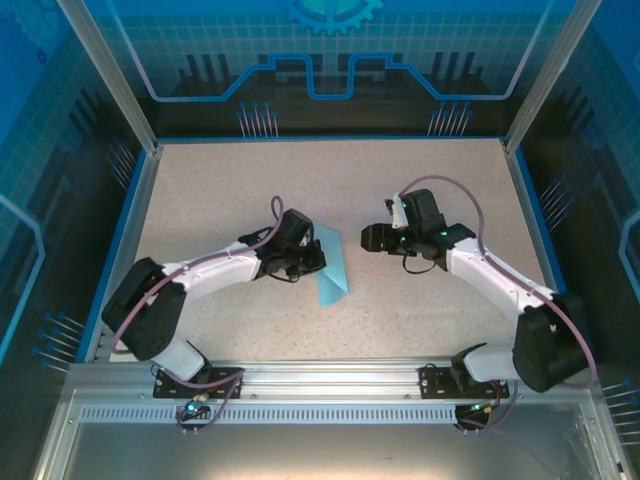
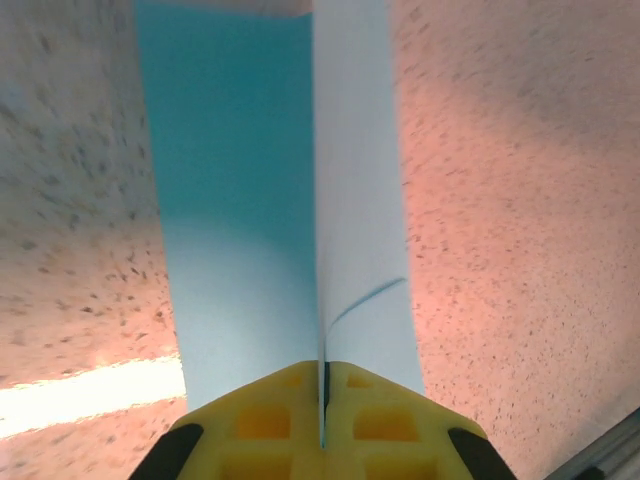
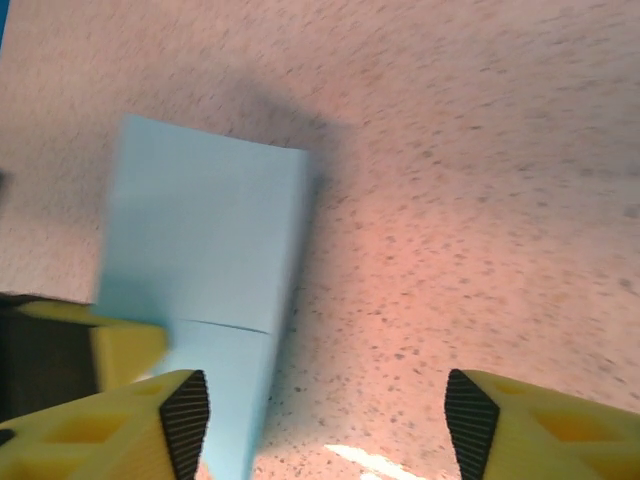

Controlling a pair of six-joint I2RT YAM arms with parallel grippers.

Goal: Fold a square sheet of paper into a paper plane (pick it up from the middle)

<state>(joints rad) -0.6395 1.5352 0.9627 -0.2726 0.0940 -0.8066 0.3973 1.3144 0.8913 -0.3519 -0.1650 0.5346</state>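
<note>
Closest in, the left end effector has its yellow fingers clamped together on a raised fold of the light-blue sheet of paper, whose other flap is held up off the speckled counter. Farther out, at mid-counter in the top view, the folded sheet sits between the two arms. Just to its right, the right end effector has its fingers spread apart, holding nothing.
</note>
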